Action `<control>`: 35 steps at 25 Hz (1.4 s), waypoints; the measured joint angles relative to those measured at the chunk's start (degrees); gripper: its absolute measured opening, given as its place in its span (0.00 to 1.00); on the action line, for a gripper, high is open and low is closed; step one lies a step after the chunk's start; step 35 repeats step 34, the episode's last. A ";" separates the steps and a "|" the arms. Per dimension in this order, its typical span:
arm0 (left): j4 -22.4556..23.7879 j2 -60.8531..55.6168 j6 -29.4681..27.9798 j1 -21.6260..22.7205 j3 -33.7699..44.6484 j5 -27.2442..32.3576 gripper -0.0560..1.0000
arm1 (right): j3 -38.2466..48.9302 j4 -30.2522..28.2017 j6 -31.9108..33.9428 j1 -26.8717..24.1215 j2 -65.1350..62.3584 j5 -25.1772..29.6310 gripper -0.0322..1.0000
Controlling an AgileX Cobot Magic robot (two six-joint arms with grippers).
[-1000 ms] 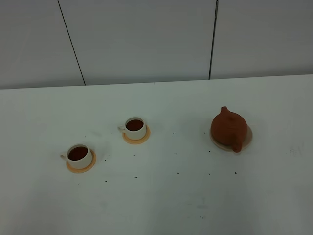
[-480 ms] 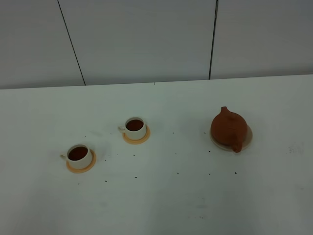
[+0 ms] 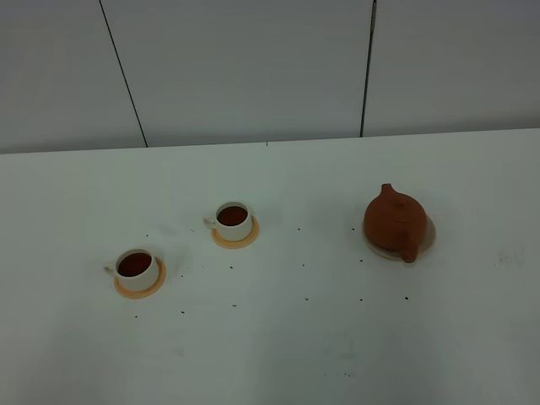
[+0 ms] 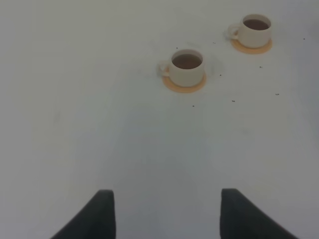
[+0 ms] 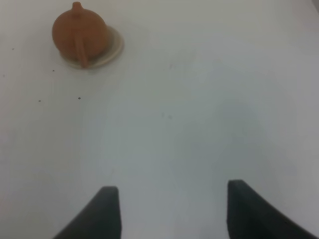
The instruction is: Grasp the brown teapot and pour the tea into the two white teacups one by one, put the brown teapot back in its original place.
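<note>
Exterior high view: we are seeing the brown teapot (image 3: 395,223) sitting on its beige coaster (image 3: 428,236), both tea-filled teacups (image 3: 234,220) well apart; both grippers (image 4: 167,211) (image 5: 172,209) are standing wide, holding nothing.

A white table (image 3: 278,346) fills the view, sprinkled with small dark specks (image 3: 305,299). Behind it stands a pale grey wall (image 3: 245,67) crossed by 2 dark seams (image 3: 366,67).

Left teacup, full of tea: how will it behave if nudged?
The left teacup looks small, so probably light and easily shoved. Tea sits near its rim, so likely spills. It rests loose on an orange saucer, so it may slide off.
</note>
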 joint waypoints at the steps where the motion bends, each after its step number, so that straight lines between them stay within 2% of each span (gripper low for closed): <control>1: 0.00 0.00 0.00 0.00 0.00 0.00 0.56 | 0.00 0.00 0.00 0.00 0.00 0.00 0.47; 4: 0.00 0.00 0.00 0.00 0.00 0.00 0.56 | 0.00 0.00 0.00 -0.36 0.00 -0.05 0.47; 10: 0.00 0.00 0.05 0.00 0.00 0.00 0.56 | 0.00 0.00 0.00 -6.30 0.00 -0.07 0.47; 35: 0.00 0.00 0.05 0.00 0.00 0.00 0.56 | 0.00 0.05 -0.05 -6.65 0.00 -0.11 0.47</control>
